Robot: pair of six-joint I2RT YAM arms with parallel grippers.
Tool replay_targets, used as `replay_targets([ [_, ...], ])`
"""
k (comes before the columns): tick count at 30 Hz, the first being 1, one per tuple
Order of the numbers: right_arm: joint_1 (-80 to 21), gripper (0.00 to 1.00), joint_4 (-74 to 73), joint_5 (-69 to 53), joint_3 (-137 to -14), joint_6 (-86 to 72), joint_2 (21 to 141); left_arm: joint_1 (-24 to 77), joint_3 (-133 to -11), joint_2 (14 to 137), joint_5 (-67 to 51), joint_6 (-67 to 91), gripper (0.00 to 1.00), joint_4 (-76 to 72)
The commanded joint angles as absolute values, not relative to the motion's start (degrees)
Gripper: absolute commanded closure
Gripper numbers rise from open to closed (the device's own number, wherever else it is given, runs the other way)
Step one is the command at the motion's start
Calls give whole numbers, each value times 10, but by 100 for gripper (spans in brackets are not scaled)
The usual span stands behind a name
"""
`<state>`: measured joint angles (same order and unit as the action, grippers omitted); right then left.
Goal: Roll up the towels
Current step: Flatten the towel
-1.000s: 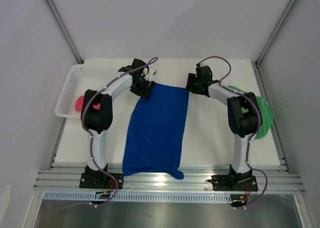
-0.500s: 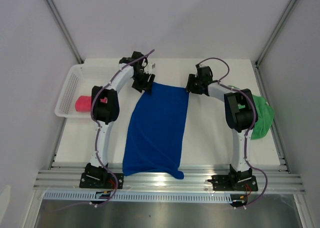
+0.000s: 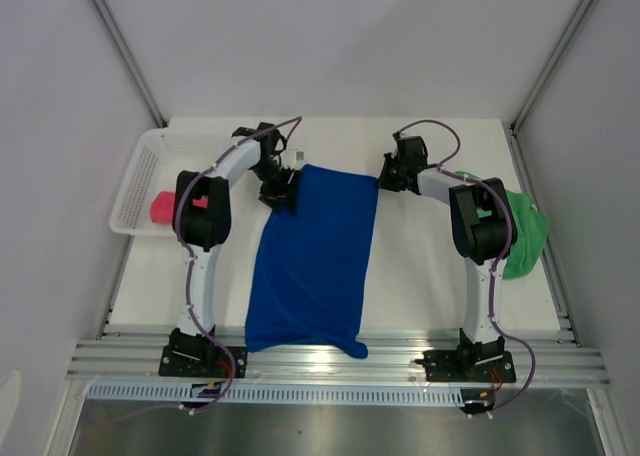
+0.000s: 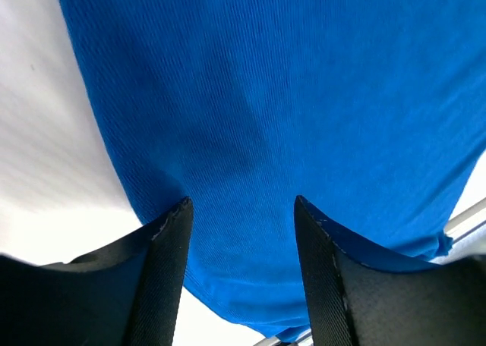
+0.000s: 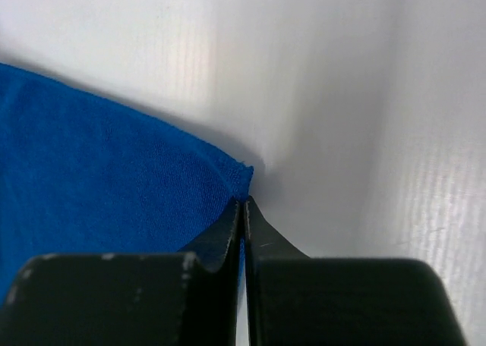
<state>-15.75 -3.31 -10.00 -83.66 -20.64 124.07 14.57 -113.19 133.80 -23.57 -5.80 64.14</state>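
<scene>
From the wrist we look down past our right end effector (image 5: 242, 203), its two black fingers (image 5: 216, 247) pressed together so that only a hairline seam shows between them, with a thin streak of blue in it. Their tips meet at the edge of the blue towel (image 5: 99, 164), just below the cloth's pointed corner, and the towel spreads flat from there across the left half of the view. The white surface (image 5: 326, 80) fills the space above and to the right of that corner, a soft shadow lying along the towel's upper edge.
</scene>
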Motion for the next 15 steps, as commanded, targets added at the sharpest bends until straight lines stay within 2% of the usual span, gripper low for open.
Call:
replay_targets([
  [1,-135,100,-82,-72,-845,-176,1238,138,-1110,1261,-273,-52,42,599],
  [5,-107,99,-99,-72,-865,-149,1216,138,-1098,1248,-272,-57,41,605],
  [6,-99,94,-111,-76,-877,-133,1220,137,-1093,1241,-279,-60,40,605],
  [7,-97,72,-140,-79,-893,-127,1225,137,-1082,1221,-284,-62,39,604],
  [8,-97,58,-153,-76,-925,-120,1232,134,-1077,1208,-290,-68,38,604],
  [10,-98,45,-172,-59,-953,-114,1246,129,-1064,1167,-305,-77,37,601],
  [15,-140,41,-143,46,-1030,-139,1239,84,-981,1085,-270,-91,35,563],
])
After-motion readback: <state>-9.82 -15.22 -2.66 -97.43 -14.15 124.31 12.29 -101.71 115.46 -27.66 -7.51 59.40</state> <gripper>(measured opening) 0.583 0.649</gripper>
